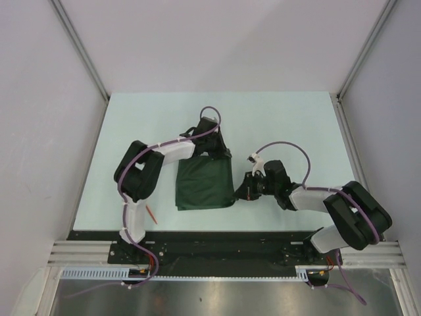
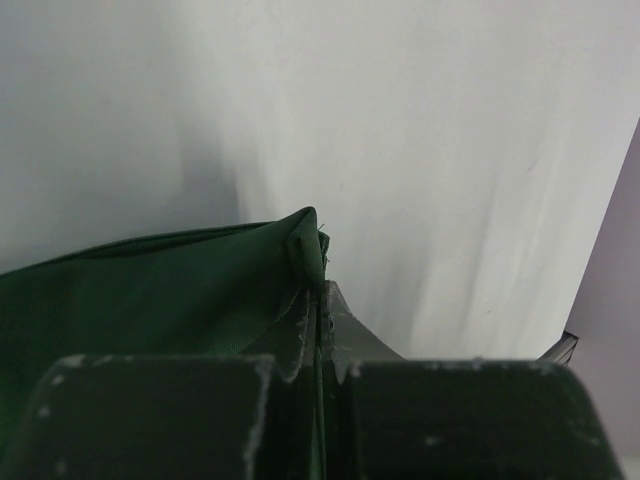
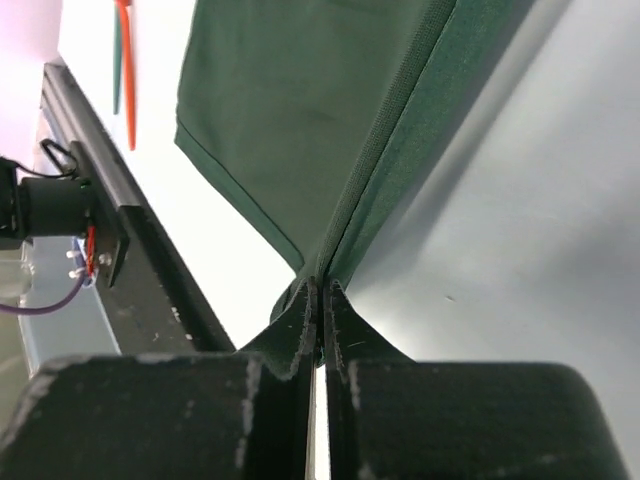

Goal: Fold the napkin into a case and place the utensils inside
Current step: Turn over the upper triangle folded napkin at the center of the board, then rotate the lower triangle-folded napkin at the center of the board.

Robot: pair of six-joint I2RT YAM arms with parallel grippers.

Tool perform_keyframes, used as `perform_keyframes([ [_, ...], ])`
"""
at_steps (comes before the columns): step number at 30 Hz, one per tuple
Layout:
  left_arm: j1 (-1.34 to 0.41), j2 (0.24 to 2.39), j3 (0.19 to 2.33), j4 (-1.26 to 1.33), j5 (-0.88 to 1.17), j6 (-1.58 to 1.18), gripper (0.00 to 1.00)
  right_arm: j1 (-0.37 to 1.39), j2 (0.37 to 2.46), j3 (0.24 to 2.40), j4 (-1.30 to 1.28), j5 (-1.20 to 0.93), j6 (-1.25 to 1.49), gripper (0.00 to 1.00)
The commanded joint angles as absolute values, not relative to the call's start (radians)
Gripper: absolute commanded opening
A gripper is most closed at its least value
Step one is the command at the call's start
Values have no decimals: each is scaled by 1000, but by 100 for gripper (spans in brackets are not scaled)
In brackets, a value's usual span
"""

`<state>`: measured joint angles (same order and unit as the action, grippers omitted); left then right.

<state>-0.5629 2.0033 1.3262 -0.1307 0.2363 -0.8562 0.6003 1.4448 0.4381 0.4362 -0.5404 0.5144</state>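
Observation:
The dark green napkin point(image 1: 202, 184) lies on the pale table, its right side lifted. My left gripper point(image 1: 222, 153) is shut on the cloth's far right corner; in the left wrist view the napkin point(image 2: 150, 295) runs off to the left of the pinched corner at the left gripper point(image 2: 319, 292). My right gripper point(image 1: 239, 194) is shut on the near right corner, and the napkin point(image 3: 300, 100) hangs stretched from the right gripper point(image 3: 322, 288). The utensils lie near the left arm's base: the orange-red one point(image 3: 127, 75) point(image 1: 152, 214) beside the teal one point(image 3: 117, 60).
A black mounting rail point(image 1: 217, 247) runs along the table's near edge, also seen as the rail point(image 3: 130, 230) in the right wrist view. White walls with aluminium posts point(image 1: 82, 49) enclose the table on three sides. The left arm's base point(image 1: 135, 224) stands next to the utensils.

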Motion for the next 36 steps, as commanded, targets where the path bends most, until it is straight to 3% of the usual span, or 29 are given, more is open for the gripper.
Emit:
perform_keyframes([
  [1,-545,2072,1459,97,115,-865,0,591,1405,374,295,-681,497,0],
  [3,-561,2089,1496,89,106,-853,0,574,1367,359,267,-643,512,0],
  [5,-575,2108,1529,78,113,-835,13,571,1336,354,191,-574,520,1],
  [6,-581,2109,1540,72,124,-818,21,569,1298,356,161,-546,526,5],
  [7,-590,2108,1552,60,129,-809,39,568,1275,359,103,-502,529,8],
  [8,-591,2097,1581,19,135,-798,46,566,1252,364,72,-477,531,10],
  [9,-594,2089,1597,8,161,-772,52,561,1208,370,39,-445,540,22],
  [10,-594,2080,1614,-77,176,-761,73,549,1189,386,-36,-395,541,27],
  [11,-591,2066,1658,-122,195,-744,80,534,1174,396,-72,-374,540,29],
  [12,-591,2056,1681,-171,216,-714,83,519,1142,402,-102,-335,546,38],
  [16,-575,1927,1634,-320,224,-623,86,422,1078,422,-195,-319,546,62],
  [20,-565,1763,1490,-382,213,-528,82,403,1098,474,-198,-347,509,65],
  [24,-572,1596,1301,-374,285,-471,57,402,1182,544,-154,-397,502,55],
  [26,-601,1543,1157,-302,326,-503,54,399,1251,571,-135,-411,518,50],
  [28,-674,1476,1032,-214,310,-521,53,399,1296,606,-101,-440,525,43],
  [29,-704,1462,1002,-193,276,-532,54,400,1334,618,-100,-448,543,34],
  [31,-792,1451,944,-152,236,-535,55,402,1361,620,-69,-509,564,26],
  [34,-883,1479,931,-140,201,-546,68,435,1355,568,-14,-552,612,23],
  [36,-923,1525,934,-137,190,-540,70,454,1326,536,-12,-552,623,22],
])
